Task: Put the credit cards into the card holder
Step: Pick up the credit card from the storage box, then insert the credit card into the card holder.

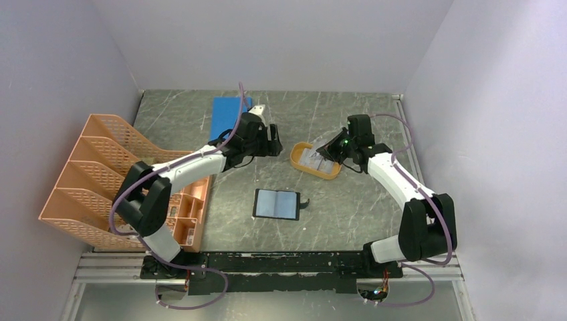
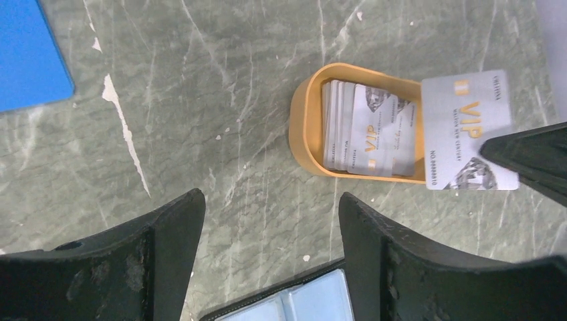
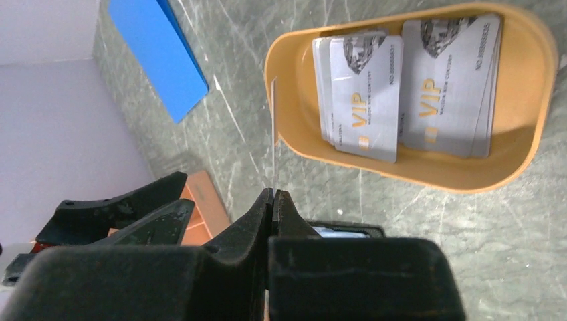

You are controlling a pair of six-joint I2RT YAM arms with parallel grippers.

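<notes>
Spreading between three plain pale walls (image 1: 267, 40), the worktop (image 1: 361, 214) is showing a dark grey-green marbled face crossed by white veins, with a few pale chips showing up in the left wrist view. An orange mesh file rack (image 1: 100, 174) is standing along its left side and a blue sheet (image 1: 227, 114) is lying flat near the back wall. Right of centre an orange oval tray (image 1: 299, 160) is sitting on the stone, and the credit cards (image 3: 364, 100) are lying in it in two overlapping silver stacks, printed VIP in gold. The right claw (image 3: 274, 200) is pinching one card (image 2: 468, 127) tight between closed fingers, holding it at the tray's end, off the stacks; the right wrist camera is seeing that card only edge-on. The left claw (image 2: 267, 214) is hanging with its fingers spread wide and nothing between them, above bare stone left of the tray. The card holder (image 1: 277, 204) is lying opened flat near the middle of the worktop, its bluish-grey pockets facing up and its snap tab pointing right, well apart from the tray and from both claws.
</notes>
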